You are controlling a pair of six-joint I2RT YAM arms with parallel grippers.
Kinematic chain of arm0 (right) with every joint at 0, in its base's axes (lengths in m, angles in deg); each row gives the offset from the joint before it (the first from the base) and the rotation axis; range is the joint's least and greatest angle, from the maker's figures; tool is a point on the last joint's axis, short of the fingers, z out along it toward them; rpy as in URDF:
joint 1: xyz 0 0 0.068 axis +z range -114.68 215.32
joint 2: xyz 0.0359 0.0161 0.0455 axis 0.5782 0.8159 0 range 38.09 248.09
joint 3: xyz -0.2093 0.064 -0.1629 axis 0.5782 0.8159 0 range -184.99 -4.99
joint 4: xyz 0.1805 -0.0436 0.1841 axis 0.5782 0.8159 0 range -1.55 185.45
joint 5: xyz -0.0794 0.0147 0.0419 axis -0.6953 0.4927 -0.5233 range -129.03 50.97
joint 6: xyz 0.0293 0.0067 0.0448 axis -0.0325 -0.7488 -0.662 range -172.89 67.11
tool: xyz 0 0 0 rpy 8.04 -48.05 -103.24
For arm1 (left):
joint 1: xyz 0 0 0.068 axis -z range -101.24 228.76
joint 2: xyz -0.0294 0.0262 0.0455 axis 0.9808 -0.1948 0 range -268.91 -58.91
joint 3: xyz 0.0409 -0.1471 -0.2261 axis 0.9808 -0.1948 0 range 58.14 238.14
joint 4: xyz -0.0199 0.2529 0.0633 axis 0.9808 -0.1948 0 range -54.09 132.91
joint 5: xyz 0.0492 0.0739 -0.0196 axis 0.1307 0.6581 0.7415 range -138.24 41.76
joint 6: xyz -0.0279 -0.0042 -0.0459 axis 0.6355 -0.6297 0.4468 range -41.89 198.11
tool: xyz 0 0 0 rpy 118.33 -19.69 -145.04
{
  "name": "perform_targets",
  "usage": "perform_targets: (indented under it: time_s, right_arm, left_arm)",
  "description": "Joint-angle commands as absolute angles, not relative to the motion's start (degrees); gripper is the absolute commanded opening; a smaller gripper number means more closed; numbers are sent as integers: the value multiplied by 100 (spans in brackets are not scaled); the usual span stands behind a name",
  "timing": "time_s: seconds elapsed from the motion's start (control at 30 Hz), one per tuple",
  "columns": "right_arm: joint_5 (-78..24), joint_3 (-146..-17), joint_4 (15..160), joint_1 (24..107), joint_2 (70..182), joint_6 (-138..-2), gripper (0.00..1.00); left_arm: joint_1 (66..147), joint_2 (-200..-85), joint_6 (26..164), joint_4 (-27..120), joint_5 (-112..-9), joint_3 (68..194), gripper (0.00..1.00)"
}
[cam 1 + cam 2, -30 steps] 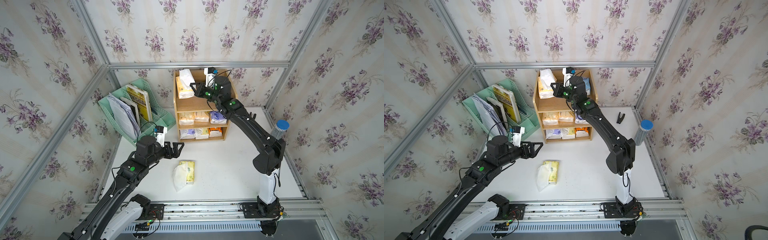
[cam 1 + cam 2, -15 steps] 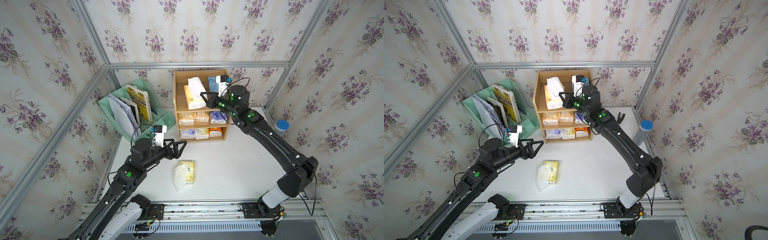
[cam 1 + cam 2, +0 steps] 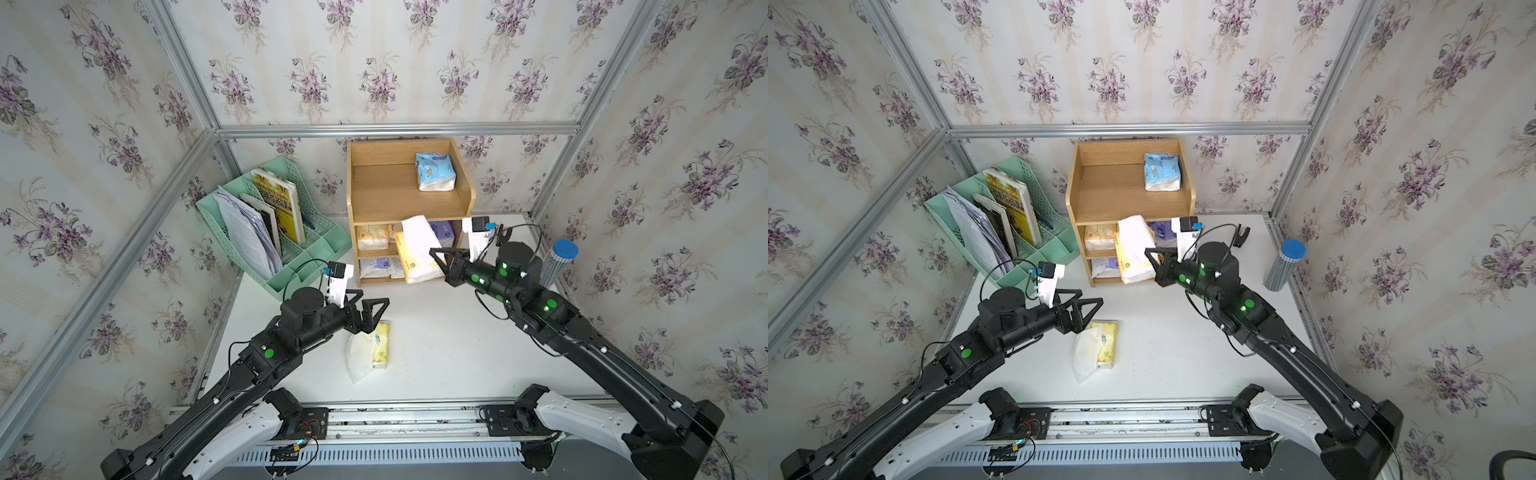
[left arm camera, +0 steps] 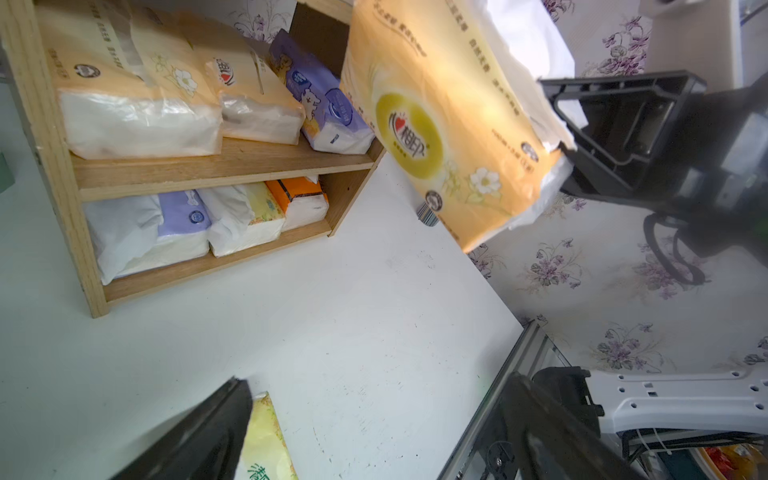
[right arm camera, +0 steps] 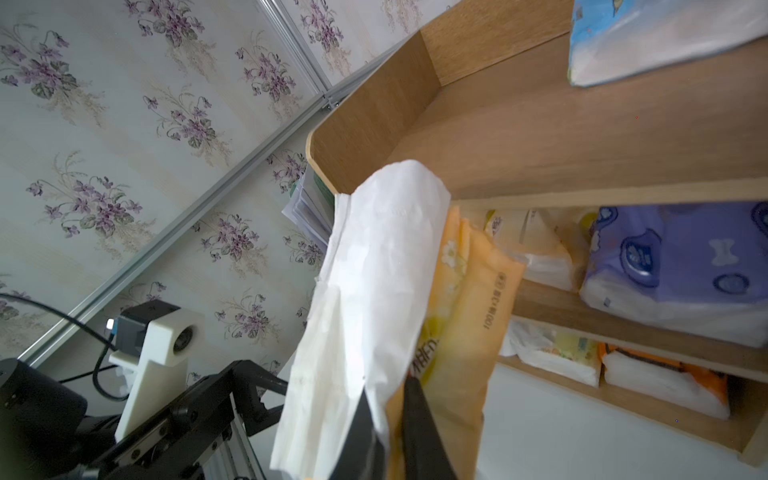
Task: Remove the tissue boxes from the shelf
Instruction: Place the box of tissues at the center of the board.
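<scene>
Right tool (image 3: 439, 262) pinches pale orange tissue pack (image 3: 415, 257) before shelf (image 3: 399, 199).

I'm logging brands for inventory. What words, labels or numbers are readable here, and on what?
"心相印": yellow oval on the pale orange tissue pack held by the right gripper.
"100": inside a small printed line on that pack, right wrist view; rest unreadable.
Green character on the yellow pack on the table: cut off.
Print on shelf packs and yellow book: too blurred.
</scene>
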State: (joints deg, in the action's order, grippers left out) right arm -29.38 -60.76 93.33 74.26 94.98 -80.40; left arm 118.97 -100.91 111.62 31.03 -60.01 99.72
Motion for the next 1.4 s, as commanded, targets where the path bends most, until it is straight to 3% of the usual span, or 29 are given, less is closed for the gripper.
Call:
perform_targets:
  time_s: [0.0, 0.43, 0.77, 0.83, 0.97, 1.03, 1.17, 1.37]
  right_arm:
    - [-3156, -5451, 9444, 7472, 9041, -8316, 0]
    - [-3805, -2970, 9205, 7921, 7680, -9271, 0]
    - [-3854, -2264, 8504, 8177, 8443, -9588, 0]
    - [-3901, -2279, 8575, 8212, 8583, -9570, 7]
    - [-3973, -2231, 8737, 8227, 8482, -9631, 46]
    - [-3960, -2281, 8850, 8226, 8369, -9644, 56]
    - [-4264, -2587, 9516, 8234, 8267, -9607, 63]
    - [-4435, -2810, 9754, 8208, 8628, -9281, 61]
  left_arm:
    - [12071, -9887, 11448, 2995, -5519, 9733, 99]
    - [12842, -9095, 11925, 2463, -4842, 8726, 99]
    - [12881, -9015, 12206, 2187, -4512, 8541, 99]
    - [12886, -8980, 12237, 2182, -4394, 8533, 99]
    - [12885, -8932, 12215, 2005, -4162, 8604, 99]
    - [12886, -8932, 12213, 1913, -4026, 8643, 99]
    - [12877, -8931, 12178, 1812, -3743, 8659, 99]
    - [12878, -9066, 12081, 1767, -3410, 8687, 99]
